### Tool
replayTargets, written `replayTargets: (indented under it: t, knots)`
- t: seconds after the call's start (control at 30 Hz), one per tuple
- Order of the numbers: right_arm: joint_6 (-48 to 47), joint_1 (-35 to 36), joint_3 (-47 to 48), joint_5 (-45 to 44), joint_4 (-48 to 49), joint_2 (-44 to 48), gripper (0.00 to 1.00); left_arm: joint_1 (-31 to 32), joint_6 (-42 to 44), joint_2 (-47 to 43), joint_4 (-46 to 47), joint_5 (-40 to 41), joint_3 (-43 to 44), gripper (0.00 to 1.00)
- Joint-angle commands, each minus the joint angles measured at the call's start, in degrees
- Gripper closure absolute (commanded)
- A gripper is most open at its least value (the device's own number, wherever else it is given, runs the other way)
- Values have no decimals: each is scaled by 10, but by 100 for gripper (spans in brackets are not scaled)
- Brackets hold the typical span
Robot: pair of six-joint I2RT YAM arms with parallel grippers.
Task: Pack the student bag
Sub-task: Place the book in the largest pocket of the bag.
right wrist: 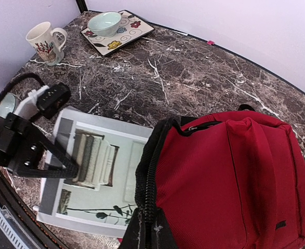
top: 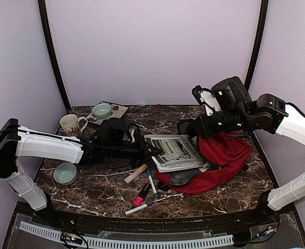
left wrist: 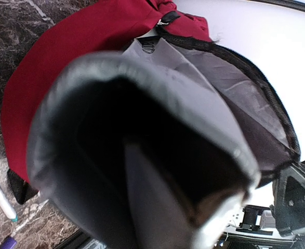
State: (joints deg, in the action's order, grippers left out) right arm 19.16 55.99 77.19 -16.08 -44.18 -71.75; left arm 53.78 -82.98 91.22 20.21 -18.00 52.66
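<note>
Magazine point(top: 175, 150) edge in closed left jaws, student bag point(top: 230, 155) rim in right jaws, contact mostly hidden

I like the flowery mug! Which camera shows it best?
The right wrist view: the mug stands upright, its flowers and handle plain to see. The top view shows it smaller, beside the plate. The left wrist view misses it.
</note>
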Motion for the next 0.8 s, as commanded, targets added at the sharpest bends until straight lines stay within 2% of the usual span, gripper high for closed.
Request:
replayTargets:
  t: [0.0,0.13,0.2,0.77]
  knots:
    - [-4,3,26,14,38,-1,100,-5,-11,-90,34,24,-51,100]
    - [-6,2,34,20,43,-4,100,-4,11,-100,-29,36,-24,100]
    - [-9,2,40,23,45,-7,100,-4,17,-88,-29,35,-5,100]
    - [-15,2,76,21,26,3,100,-3,0,137,-3,-20,173,100]
